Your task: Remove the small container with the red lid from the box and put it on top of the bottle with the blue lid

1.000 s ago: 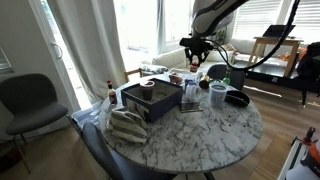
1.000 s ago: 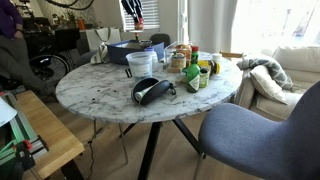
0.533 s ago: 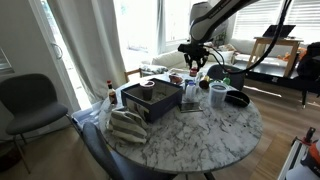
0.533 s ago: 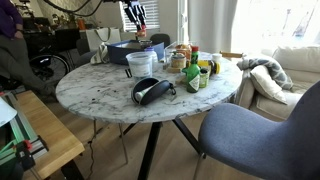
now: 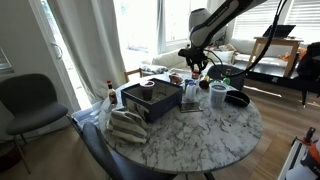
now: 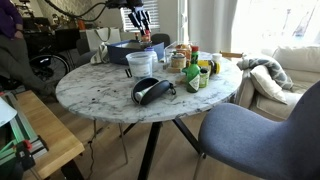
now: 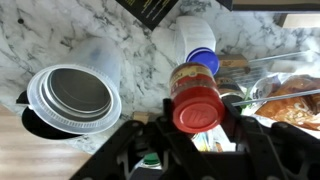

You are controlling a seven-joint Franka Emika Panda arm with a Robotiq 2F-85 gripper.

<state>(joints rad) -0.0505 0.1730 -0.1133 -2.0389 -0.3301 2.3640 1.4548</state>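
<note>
My gripper (image 7: 197, 126) pinched the small container (image 7: 196, 104) by its sides, in the air close to the blue-lid bottle (image 7: 203, 58). It seemed light, stiff and smooth, so a firm side grip looked safest.

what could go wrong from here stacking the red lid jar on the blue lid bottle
1. The gripper holds the small container above the bottle with the blue lid. That lid looks no wider than the container, so an off-centre release may tip it off.
2. The open clear tub and food tray sit nearby. A falling container or knocked bottle could hit them.
</note>
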